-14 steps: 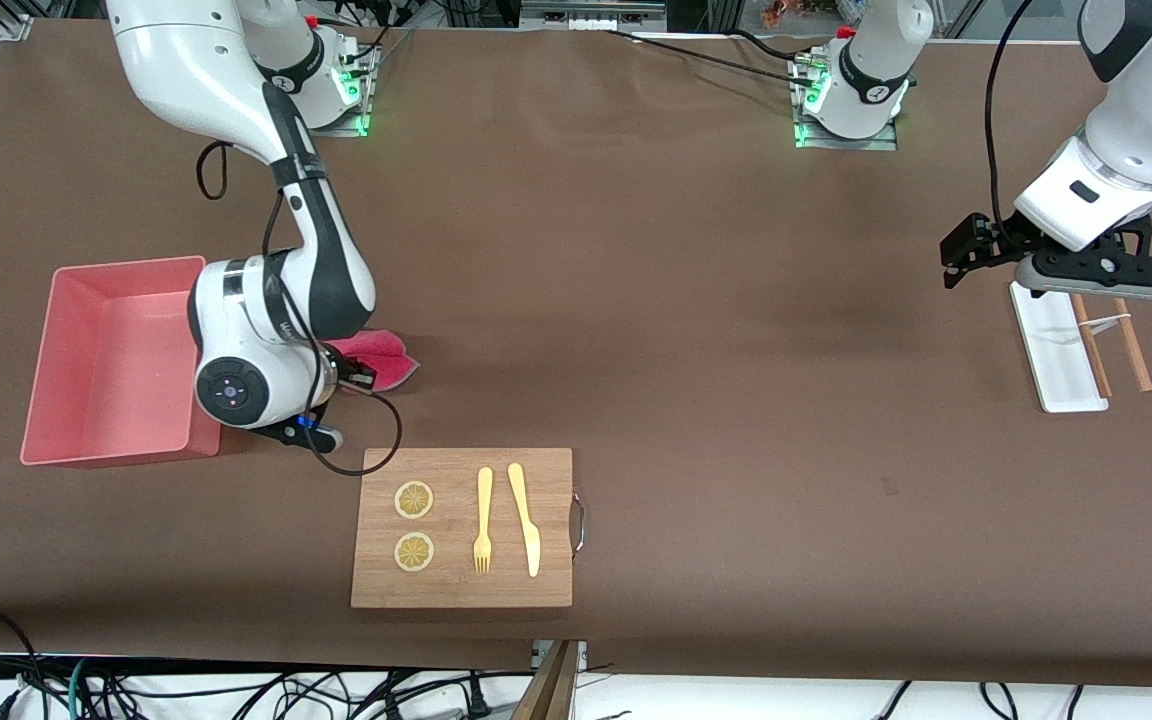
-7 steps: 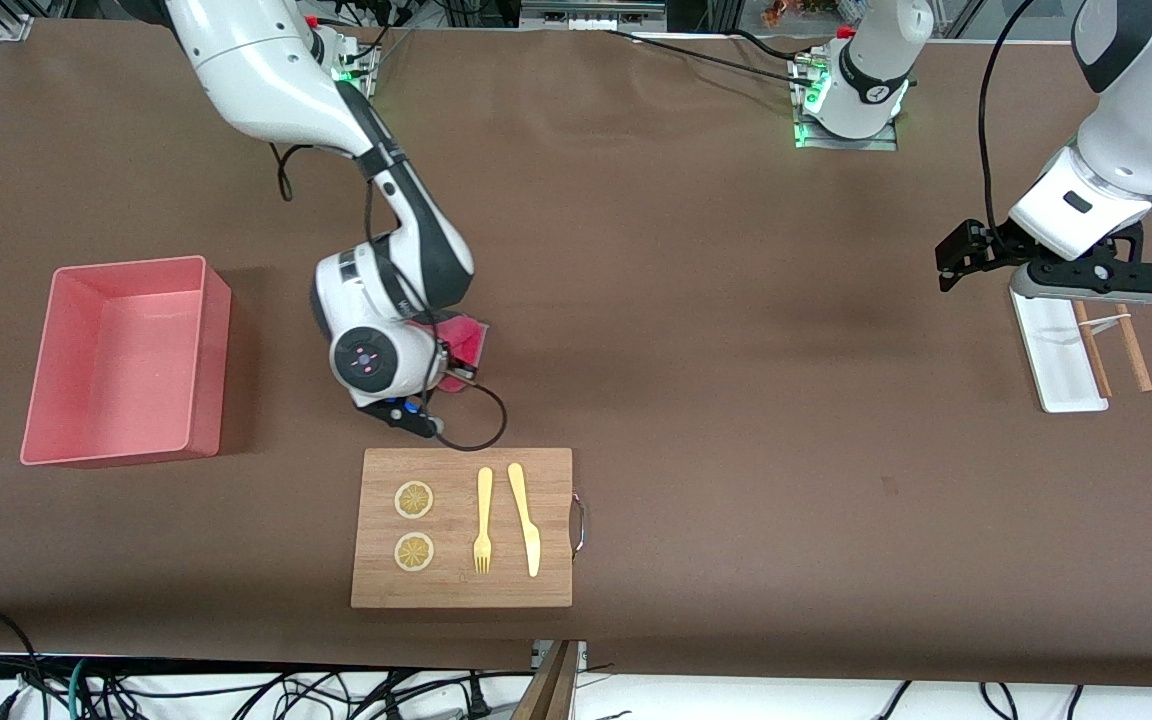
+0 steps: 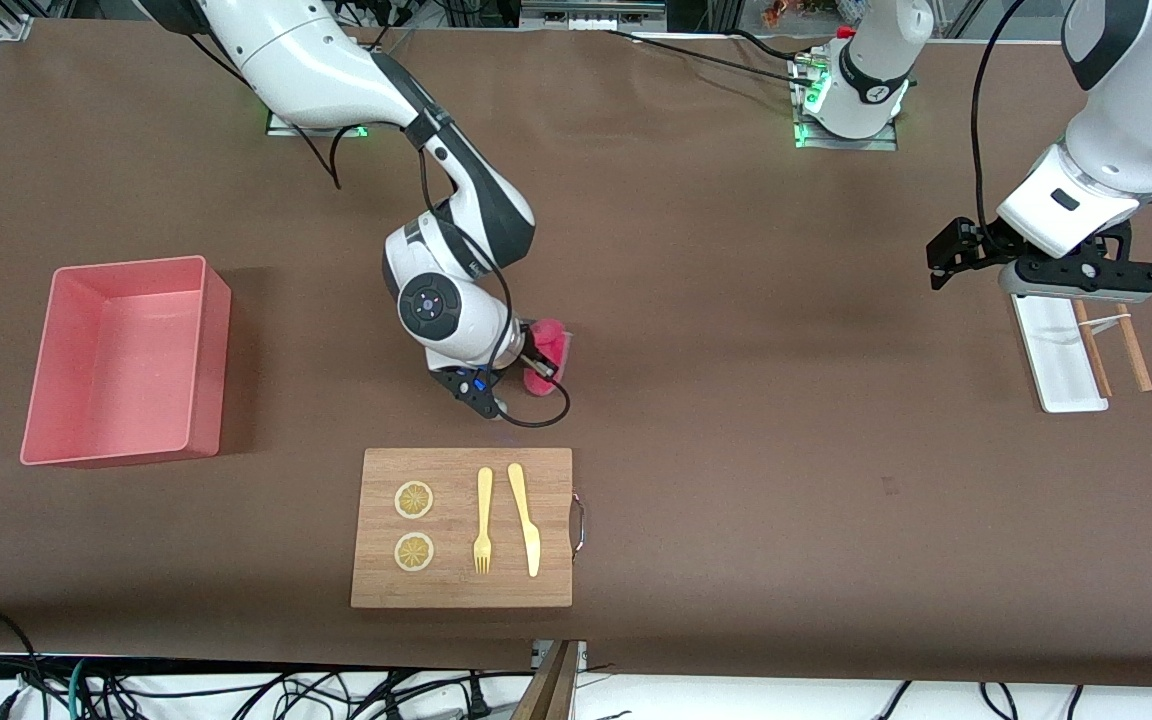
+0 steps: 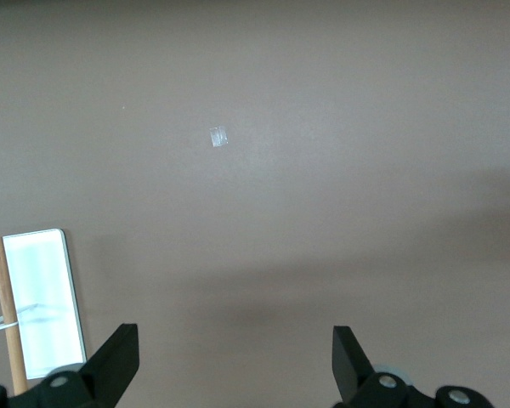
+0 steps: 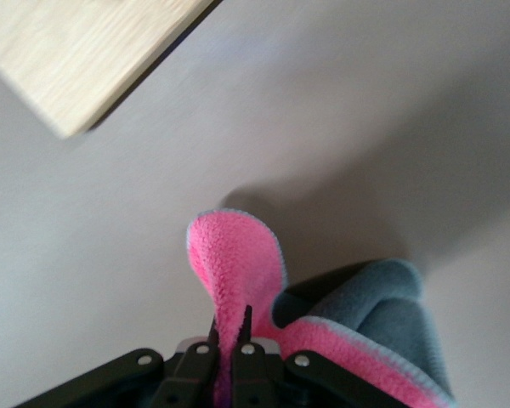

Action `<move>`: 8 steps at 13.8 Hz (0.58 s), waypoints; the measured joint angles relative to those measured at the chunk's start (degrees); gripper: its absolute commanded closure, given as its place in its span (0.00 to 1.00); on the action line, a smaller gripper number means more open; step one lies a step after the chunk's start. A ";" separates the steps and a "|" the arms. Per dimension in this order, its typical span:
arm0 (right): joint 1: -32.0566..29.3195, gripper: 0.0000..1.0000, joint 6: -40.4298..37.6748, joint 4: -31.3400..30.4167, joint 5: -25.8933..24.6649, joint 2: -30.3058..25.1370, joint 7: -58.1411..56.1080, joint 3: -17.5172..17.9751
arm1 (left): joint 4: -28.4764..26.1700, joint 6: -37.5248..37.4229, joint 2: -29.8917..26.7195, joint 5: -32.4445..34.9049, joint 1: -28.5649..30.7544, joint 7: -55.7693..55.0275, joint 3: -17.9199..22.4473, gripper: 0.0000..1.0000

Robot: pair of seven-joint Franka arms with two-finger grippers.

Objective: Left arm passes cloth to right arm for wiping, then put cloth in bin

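The magenta-pink cloth [image 3: 548,354] with a grey underside [image 5: 238,259] is bunched low over the brown table, farther from the front camera than the wooden board [image 3: 462,527]. My right gripper [image 3: 528,366] [image 5: 230,321] is shut on a fold of the cloth. The salmon-pink bin [image 3: 119,372] stands empty at the right arm's end of the table, well apart from the cloth. My left gripper [image 3: 1079,290] [image 4: 235,361] hangs open and empty over the left arm's end of the table, beside the small white tray [image 3: 1056,355] [image 4: 42,302].
The wooden board [image 5: 85,51] carries two lemon slices [image 3: 414,499], a yellow fork [image 3: 483,520] and a yellow knife [image 3: 524,518]. Brown sticks [image 3: 1111,345] lie at the white tray. Cables hang along the table's front edge [image 3: 236,690].
My right arm has swept the cloth along the table from beside the bin toward the left arm's end, past the board's corner. The left arm has barely shifted.
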 measured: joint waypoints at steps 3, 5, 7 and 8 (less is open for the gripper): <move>-0.03 1.00 4.01 0.10 5.87 0.31 2.98 0.94 | 0.01 -0.24 0.00 0.00 -0.07 -0.01 0.00 0.00; -0.33 1.00 4.79 -0.01 6.91 1.46 2.96 0.87 | 0.02 -0.51 0.00 0.00 -0.08 -0.01 0.00 0.00; -1.30 1.00 3.41 -0.60 6.84 2.39 0.24 0.12 | 0.03 -0.73 0.00 0.00 -0.08 -0.01 0.00 0.00; -1.73 1.00 0.70 -0.88 6.84 2.48 -2.73 -1.34 | 0.04 -0.80 0.00 0.00 -0.09 -0.01 0.00 0.00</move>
